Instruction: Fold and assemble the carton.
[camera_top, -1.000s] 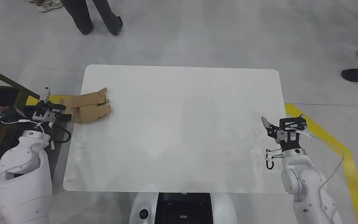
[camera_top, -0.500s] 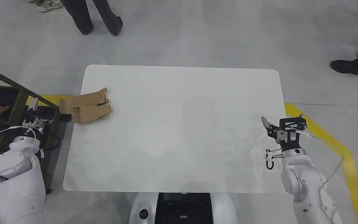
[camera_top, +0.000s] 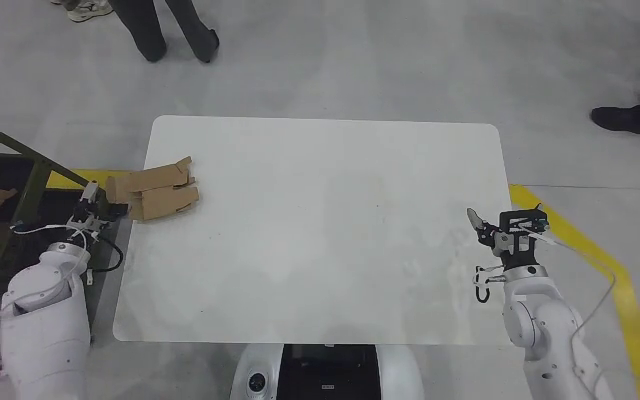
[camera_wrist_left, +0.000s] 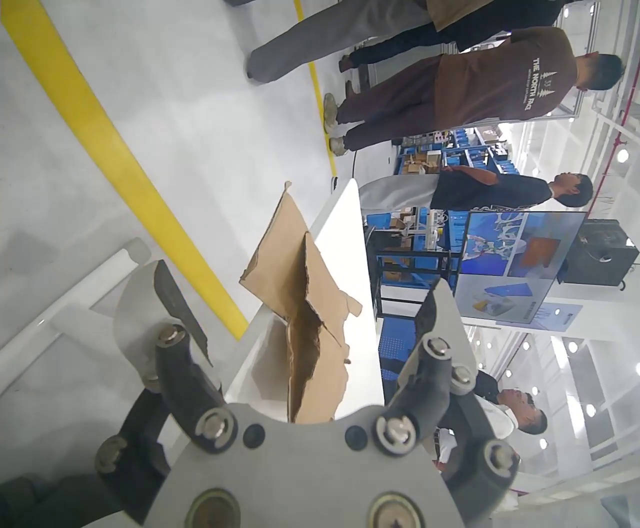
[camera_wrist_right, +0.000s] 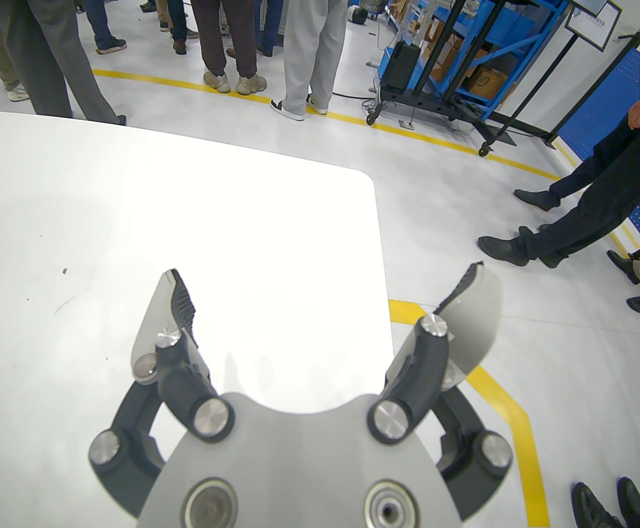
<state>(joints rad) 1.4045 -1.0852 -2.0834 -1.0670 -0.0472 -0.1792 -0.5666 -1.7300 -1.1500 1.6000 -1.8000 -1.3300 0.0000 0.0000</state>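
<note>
The carton (camera_top: 152, 190) is lying as a flattened piece of brown cardboard at the far left side of the white table (camera_top: 320, 250), with one end sticking out past the table's left edge and its ragged flaps pointing toward the middle of the tabletop. From the left wrist view the carton (camera_wrist_left: 300, 320) is showing a loose, slightly lifted flap along its upper layer, and it is not standing up as a box. The left gripper (camera_top: 90, 205) is hanging just off the table's left edge, beside the overhanging end of the carton. Its fingers are spread wide apart and are holding nothing. In its own view the left gripper (camera_wrist_left: 300, 280) is facing the cardboard end-on, and it seems to be stopping just short of touching, though the angle is making that hard to judge. The right gripper (camera_top: 505, 222) is hovering at the table's right edge, well apart from the carton. In the right wrist view the right gripper (camera_wrist_right: 325, 272) is showing its fingers wide open, with bare tabletop and floor between them.
</note>
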